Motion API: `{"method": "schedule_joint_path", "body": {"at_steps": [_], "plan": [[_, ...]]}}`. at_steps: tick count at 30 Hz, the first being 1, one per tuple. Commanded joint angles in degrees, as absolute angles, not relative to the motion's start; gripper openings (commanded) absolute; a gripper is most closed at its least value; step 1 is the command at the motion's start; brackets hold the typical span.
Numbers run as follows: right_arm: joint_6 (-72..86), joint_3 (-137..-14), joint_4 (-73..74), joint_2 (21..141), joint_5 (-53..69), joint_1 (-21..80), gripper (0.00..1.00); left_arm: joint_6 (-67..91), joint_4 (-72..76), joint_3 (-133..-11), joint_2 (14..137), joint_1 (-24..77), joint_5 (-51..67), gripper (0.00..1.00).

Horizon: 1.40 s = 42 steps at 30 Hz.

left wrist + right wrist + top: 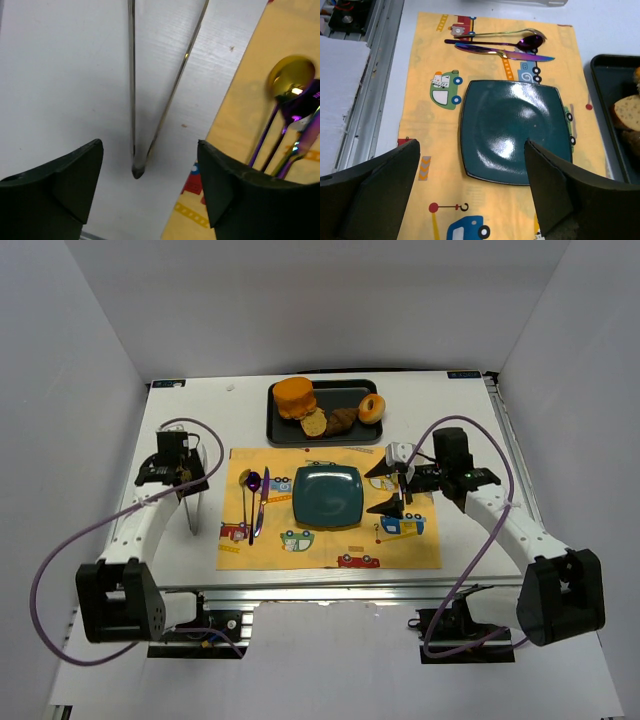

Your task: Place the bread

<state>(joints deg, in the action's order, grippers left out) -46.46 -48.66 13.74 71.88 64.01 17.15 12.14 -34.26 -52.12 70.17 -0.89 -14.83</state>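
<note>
Breads lie on a black tray (pixel 285 430) at the back: a round orange bun (pixel 294 396), a bread slice (pixel 314 422), a dark brown pastry (pixel 342 420) and a doughnut (pixel 372 407). A teal square plate (pixel 327 496) sits empty on a yellow placemat (pixel 400 545). My right gripper (pixel 382 490) is open and empty beside the plate's right edge; its wrist view shows the plate (pixel 515 130) past the gripper (pixel 472 170). My left gripper (pixel 183 480) is open over metal tongs (pixel 189 510) on the table; in its wrist view, the tongs' joined end (pixel 137 170) lies between the fingers of the gripper (pixel 150 165).
A purple spoon (pixel 252 483) and knife (pixel 262 498) lie on the placemat left of the plate, also shown in the right wrist view (pixel 520 37). The tray's corner (pixel 615 115) with the bread slice (pixel 630 111) shows at the right. White walls enclose the table.
</note>
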Motion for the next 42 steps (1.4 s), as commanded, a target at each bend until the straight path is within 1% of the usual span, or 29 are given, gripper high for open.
{"method": "schedule_joint_path", "body": {"at_steps": [1, 2, 3, 7, 9, 16, 20, 21, 23, 26, 27, 29, 30, 33, 34, 36, 37, 39, 41, 42], "plan": [[-48.5, -49.9, 15.2, 69.8, 63.6, 17.8, 0.89, 7.3, -35.0, -53.8, 72.2, -1.9, -16.1, 0.91], [-48.4, -49.5, 15.4, 69.5, 62.3, 17.7, 0.9, 5.8, -33.5, -53.7, 73.6, -1.9, -15.8, 0.95], [-48.4, -49.1, 15.6, 69.2, 62.0, 17.7, 0.89, 4.3, -33.0, -53.6, 74.6, -2.0, -14.8, 0.96], [-47.1, -46.8, 14.2, 67.2, 60.8, 17.8, 0.89, 2.9, -31.2, -54.1, 81.1, -2.6, -15.7, 0.96], [-46.8, -46.1, 13.8, 66.5, 60.6, 17.8, 0.89, 1.5, -28.9, -53.8, 84.3, -3.6, -13.9, 0.95], [-46.0, -46.2, 13.5, 66.4, 59.2, 17.7, 0.89, -2.9, -19.6, -51.6, 91.0, -8.5, -5.2, 0.86], [-45.6, -46.2, 14.0, 65.9, 58.6, 17.7, 0.89, -2.7, -17.7, -51.0, 93.6, -11.0, -0.9, 0.8], [-45.6, -46.1, 14.1, 65.7, 58.5, 17.6, 0.9, -2.8, -17.6, -50.5, 94.1, -11.2, -0.1, 0.76], [-45.3, -46.1, 14.1, 65.2, 58.2, 17.5, 0.89, -2.6, -16.4, -49.6, 95.4, -11.4, 2.1, 0.74], [-45.1, -46.2, 14.1, 64.8, 57.7, 17.3, 0.89, -1.7, -14.2, -47.1, 96.0, -11.7, 4.4, 0.66], [-45.0, -46.2, 14.1, 64.7, 57.6, 17.2, 0.9, -1.3, -13.6, -46.2, 96.0, -11.8, 4.8, 0.59], [-44.7, -46.4, 14.2, 64.5, 57.5, 17.1, 0.89, -0.6, -11.9, -45.2, 95.9, -11.9, 5.7, 0.52], [-44.7, -46.5, 14.2, 64.3, 57.4, 17.1, 0.89, -0.5, -11.3, -44.6, 95.8, -12.0, 5.8, 0.42], [-44.8, -46.7, 14.5, 63.9, 57.4, 16.7, 0.89, -0.6, -11.2, -44.1, 95.2, -12.2, 5.8, 0.3], [-44.7, -46.7, 14.4, 63.7, 57.3, 16.6, 0.89, -0.2, -11.3, -44.2, 94.8, -12.3, 5.9, 0.22], [-44.2, -46.8, 14.4, 63.1, 57.2, 16.2, 0.89, 2.4, -11.7, -44.6, 92.4, -12.3, 6.9, 0.14], [-43.8, -47.0, 14.0, 62.7, 57.1, 16.0, 0.89, 3.4, -11.9, -45.7, 91.2, -12.2, 8.7, 0.09], [-40.5, -47.3, 12.6, 62.1, 57.1, 14.8, 0.89, 8.6, -10.9, -46.8, 87.3, -12.1, 12.4, 0.03], [-37.0, -47.5, 8.8, 61.3, 57.1, 13.6, 0.9, 13.1, -9.8, -48.6, 84.6, -10.8, 16.8, 0.0], [-35.3, -47.9, 7.6, 61.0, 57.1, 12.4, 0.89, 18.1, -8.1, -49.1, 82.0, -9.9, 18.0, 0.0]]}}
